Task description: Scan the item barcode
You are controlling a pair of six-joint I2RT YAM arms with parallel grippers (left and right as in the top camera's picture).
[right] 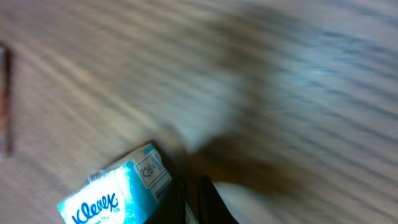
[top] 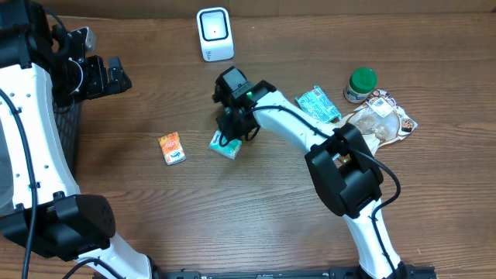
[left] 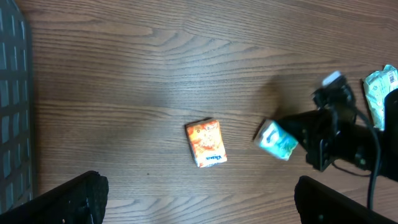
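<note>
The item, a teal-and-white Kleenex tissue pack (top: 225,145) (left: 278,139) (right: 115,193), sits tilted near the table's middle. My right gripper (top: 235,128) (right: 194,202) is shut on the pack's edge, and a thin strip of wrapper shows between its fingers. Whether the pack rests on the wood or hangs just above it I cannot tell. The white barcode scanner (top: 215,33) stands at the far edge, behind the pack. My left gripper (top: 122,75) (left: 199,205) is wide open and holds nothing, high at the far left, looking down on the table.
An orange packet (top: 172,148) (left: 206,142) lies left of the tissue pack. On the right are a teal pouch (top: 319,103), a green-lidded jar (top: 360,84) and a clear snack bag (top: 384,120). A dark mesh panel (left: 12,93) lies along the left edge.
</note>
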